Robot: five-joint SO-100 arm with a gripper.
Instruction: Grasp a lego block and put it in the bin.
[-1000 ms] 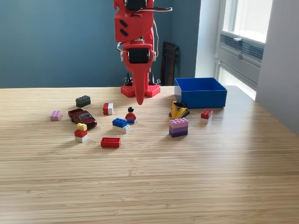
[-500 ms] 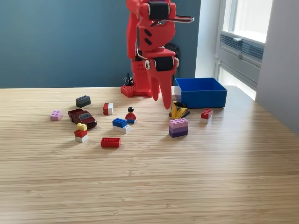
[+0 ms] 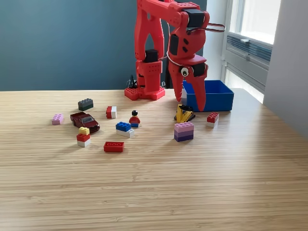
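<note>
So right now my gripper (image 3: 191, 105) is hanging tips-down with the jaws spread and nothing between them, just in front of the bin (image 3: 208, 96) as the exterior view shows it. The bin sits at the far side of the bench (image 3: 154, 187), toward that view's right, and I can't see anything in it from this angle.

Closest pieces to the tips: the yellow-and-black piece (image 3: 184, 113) just below them, the small red-and-white block (image 3: 212, 117) a bit to the right, and the purple stacked block (image 3: 184, 131) nearer the camera. I'd go for the red-and-white one (it stands apart from the others, so less chance of nudging a neighbour). To do it cleanly, I'd line the open jaws up over the block's short sides, come straight down until the tips straddle it, then close and lift before swinging over the bin wall.

Further to the view's left are the blue-and-white block (image 3: 124, 128), a little figure (image 3: 134, 119), the red flat brick (image 3: 113, 147) and a dark red toy car (image 3: 85, 121).

No readable writing or brand marks anywhere.
</note>
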